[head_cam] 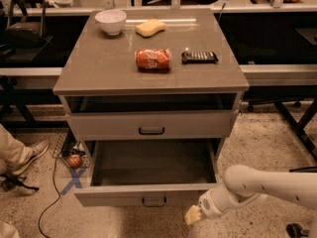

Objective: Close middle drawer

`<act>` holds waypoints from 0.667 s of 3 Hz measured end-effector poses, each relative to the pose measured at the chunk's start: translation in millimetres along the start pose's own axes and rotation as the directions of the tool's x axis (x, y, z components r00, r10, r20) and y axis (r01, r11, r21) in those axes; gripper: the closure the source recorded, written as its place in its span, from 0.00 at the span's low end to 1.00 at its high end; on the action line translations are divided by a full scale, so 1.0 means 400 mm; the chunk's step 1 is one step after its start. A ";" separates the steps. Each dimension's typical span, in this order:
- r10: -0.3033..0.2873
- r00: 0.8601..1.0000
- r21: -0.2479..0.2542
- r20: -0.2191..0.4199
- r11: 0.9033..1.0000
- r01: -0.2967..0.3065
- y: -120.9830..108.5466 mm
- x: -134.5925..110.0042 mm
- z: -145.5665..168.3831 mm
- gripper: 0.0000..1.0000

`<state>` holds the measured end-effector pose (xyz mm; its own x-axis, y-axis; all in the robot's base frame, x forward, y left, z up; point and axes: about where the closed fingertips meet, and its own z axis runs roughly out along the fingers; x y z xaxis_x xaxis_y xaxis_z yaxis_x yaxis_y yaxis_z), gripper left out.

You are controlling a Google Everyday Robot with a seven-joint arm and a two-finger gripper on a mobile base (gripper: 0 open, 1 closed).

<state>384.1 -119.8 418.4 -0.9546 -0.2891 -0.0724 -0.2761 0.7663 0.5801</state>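
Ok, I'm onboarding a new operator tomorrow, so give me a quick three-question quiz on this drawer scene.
1. True or false: the middle drawer is pulled out.
2. Where is the gripper? A) on the cabinet top; B) low, near the drawer front's right end; C) inside the drawer.
3. Fill in: the red can lies on its ____.
Key: 1 false; 2 B; 3 side.

On the cabinet top (94, 71), a white bowl (110, 21) sits near the back left corner with a yellow sponge (150, 28) beside it. A crushed red can (153, 59) lies mid-surface, and a dark packet (199, 57) lies toward the right edge.
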 end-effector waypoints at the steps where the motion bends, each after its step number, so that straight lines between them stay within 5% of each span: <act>1: 0.072 0.996 0.016 0.055 0.997 -0.073 -0.086 -0.053 0.081 1.00; 2: 0.117 0.984 0.022 0.133 0.992 -0.121 -0.154 -0.138 0.139 1.00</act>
<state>447.4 -119.2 341.7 -0.9866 -0.1186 -0.1116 -0.1612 0.8080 0.5667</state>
